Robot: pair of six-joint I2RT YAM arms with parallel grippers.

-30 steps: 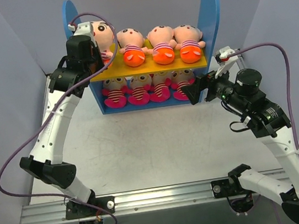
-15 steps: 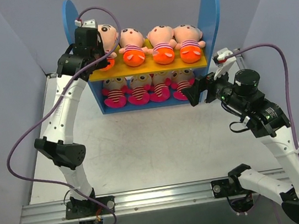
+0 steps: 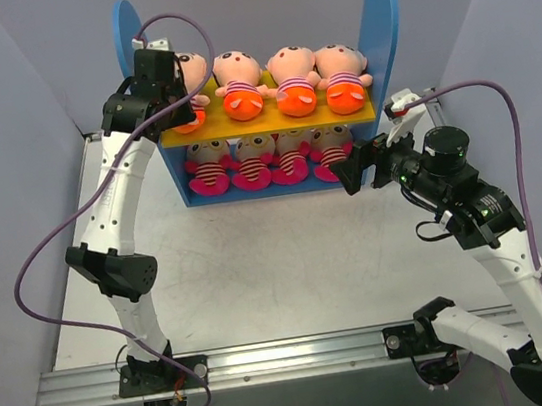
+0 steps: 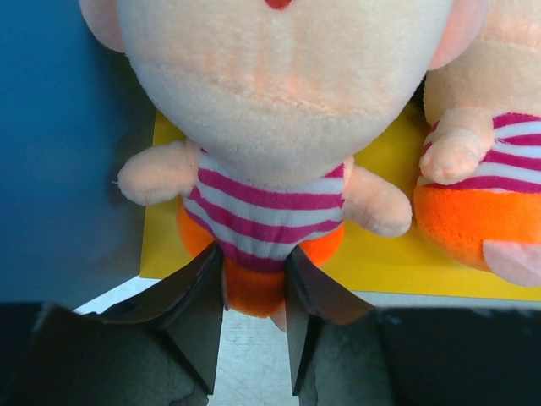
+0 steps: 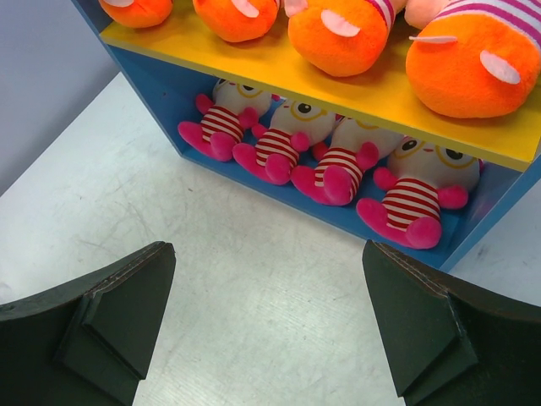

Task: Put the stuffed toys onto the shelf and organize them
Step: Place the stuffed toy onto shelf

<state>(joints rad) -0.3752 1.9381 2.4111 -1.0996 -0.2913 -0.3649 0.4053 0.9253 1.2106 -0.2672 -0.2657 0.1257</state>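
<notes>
Orange bottom of the leftmost stuffed toy (image 4: 270, 203) sits on the yellow upper board (image 4: 372, 262), my left pincer (image 4: 254, 252) narrowly parted and brushing both its sides. My arm (image 3: 116, 215) reaches forward, elbow bent

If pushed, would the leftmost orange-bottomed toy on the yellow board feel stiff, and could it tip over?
Probably soft, not stiff: the toy looks plush. Its big head over a small bottom suggests it may tip easily.
</notes>
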